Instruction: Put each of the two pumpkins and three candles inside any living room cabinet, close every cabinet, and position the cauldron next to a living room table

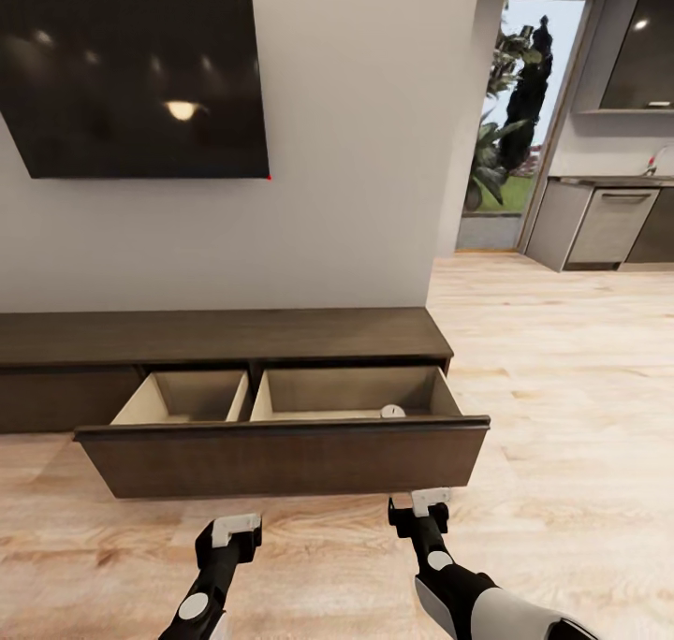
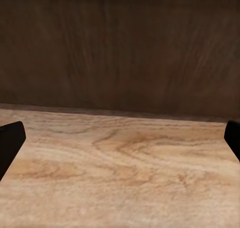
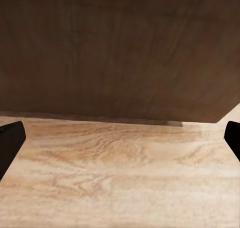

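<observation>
Low cabinet (image 1: 225, 336) against the wall, wide drawer (image 1: 285, 453) pulled out; both arms held low in front of it.

Cabinet: dark-brown wood, flat top, under a wall-mounted television (image 1: 136, 83). Drawer: two pale beige compartments; near the back of the right one, a small pale round object (image 1: 393, 412), too small to identify. Left gripper (image 1: 234, 530) and right gripper (image 1: 430, 501): just near of the drawer front, above the light wood floor (image 1: 562, 415), each with fingers spread wide apart and nothing between them; wrist views show the dark fingertips (image 2: 10, 140) (image 3: 10, 140) at opposite edges, facing the brown drawer panel. Far right: kitchen units (image 1: 608, 224) and a glazed doorway (image 1: 510, 116).
</observation>
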